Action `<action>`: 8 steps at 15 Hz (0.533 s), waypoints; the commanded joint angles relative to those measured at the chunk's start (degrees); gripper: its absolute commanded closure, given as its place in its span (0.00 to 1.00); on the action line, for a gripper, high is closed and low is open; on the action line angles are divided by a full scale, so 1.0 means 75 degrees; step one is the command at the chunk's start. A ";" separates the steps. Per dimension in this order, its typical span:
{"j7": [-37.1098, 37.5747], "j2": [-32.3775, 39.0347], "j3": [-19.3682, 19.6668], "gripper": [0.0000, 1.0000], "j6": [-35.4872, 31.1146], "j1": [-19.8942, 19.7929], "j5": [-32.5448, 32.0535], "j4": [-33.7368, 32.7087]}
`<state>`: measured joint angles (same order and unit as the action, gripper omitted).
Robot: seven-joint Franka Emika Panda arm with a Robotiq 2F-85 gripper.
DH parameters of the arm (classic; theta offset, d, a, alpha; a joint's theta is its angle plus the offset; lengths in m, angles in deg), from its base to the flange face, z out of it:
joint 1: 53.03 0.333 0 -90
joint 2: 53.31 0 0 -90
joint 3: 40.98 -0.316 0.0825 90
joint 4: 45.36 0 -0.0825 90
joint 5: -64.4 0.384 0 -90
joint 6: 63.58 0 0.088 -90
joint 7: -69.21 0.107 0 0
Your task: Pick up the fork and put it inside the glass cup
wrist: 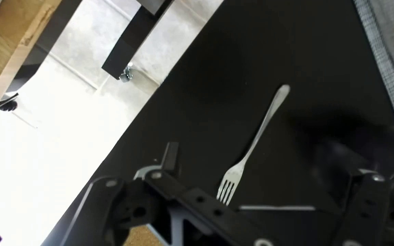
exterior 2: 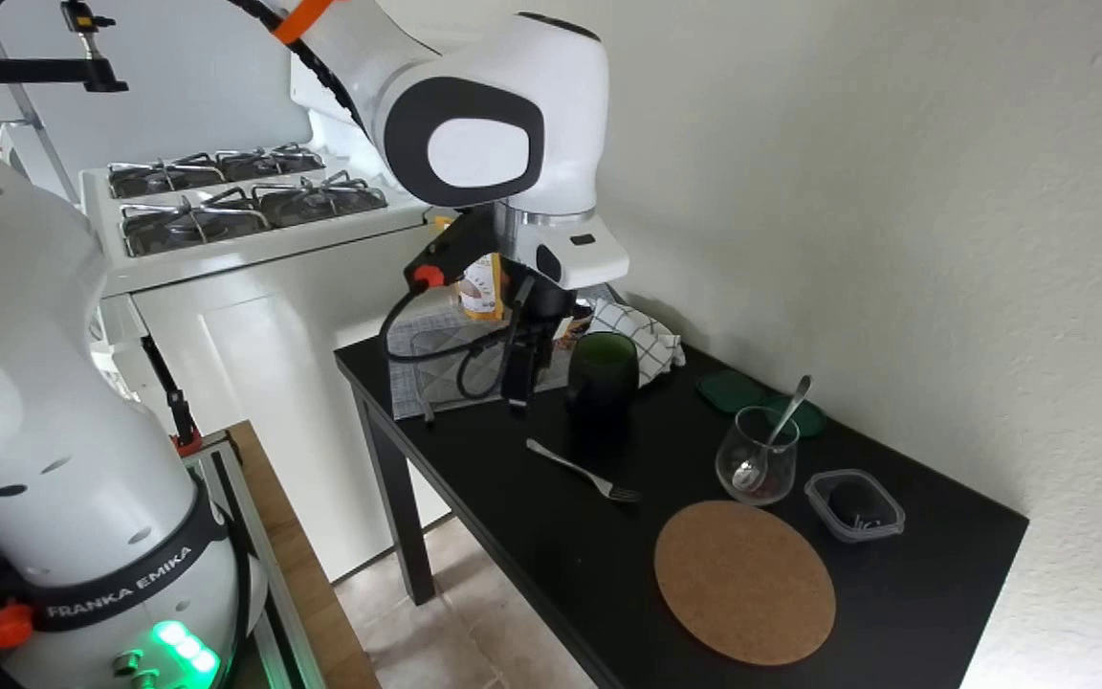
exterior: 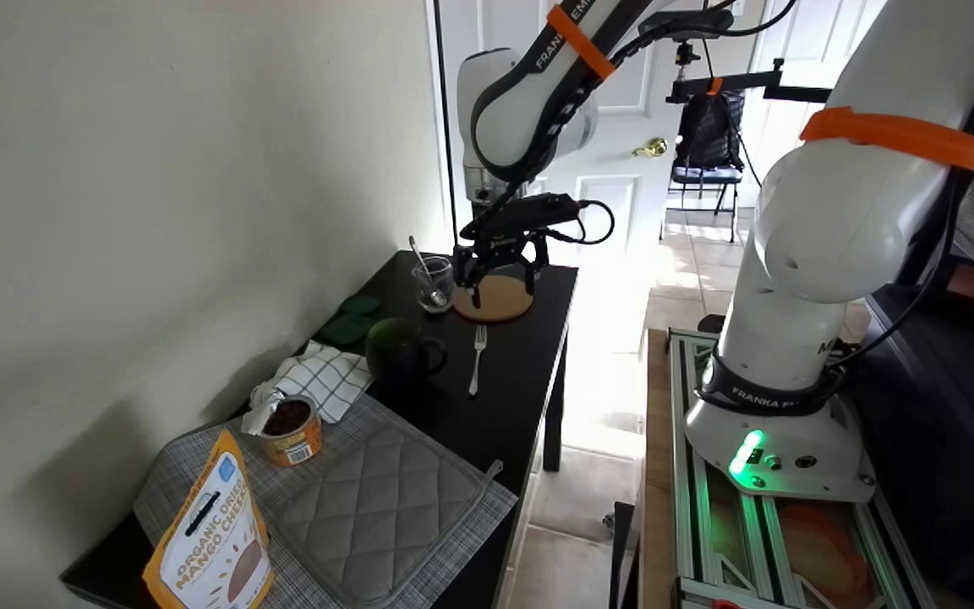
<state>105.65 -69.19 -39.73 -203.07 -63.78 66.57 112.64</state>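
The silver fork [exterior: 477, 359] lies flat on the black table in both exterior views [exterior 2: 582, 470]. In the wrist view the fork [wrist: 260, 130] runs slantwise between the finger sides, its tines nearest the gripper and partly cut off by it. The clear glass cup [exterior: 424, 296] stands upright by the brown disc with a spoon leaning in it; the cup [exterior 2: 779, 476] shows in both exterior views and is out of view in the wrist view. My gripper [exterior: 503, 290] is open and empty in the air above the table, its fingers spread and pointing down.
The brown disc [exterior 2: 745, 584] lies beside the cup. A dark green mug [exterior: 398, 351] stands near the fork. Green lids [exterior: 350, 321], a clear container [exterior 2: 854, 505], a checked cloth [exterior: 326, 381], an open can [exterior: 292, 440], a grey pot holder [exterior: 385, 516] and a yellow bag [exterior: 216, 541] are around.
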 commanded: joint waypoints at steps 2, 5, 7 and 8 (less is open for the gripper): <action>0.1150 0.0773 -0.0258 0.00 -0.0816 -0.0489 -0.1257 -0.0012; 0.0332 0.1172 0.0185 0.00 -0.0932 -0.0123 -0.0220 -0.0018; 0.0500 0.1018 0.0151 0.00 -0.0730 -0.0201 -0.0582 -0.0033; 0.0465 0.1098 0.0189 0.00 -0.0741 -0.0158 -0.0475 -0.0047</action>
<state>108.96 -60.90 -39.27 -208.79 -65.88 63.27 112.36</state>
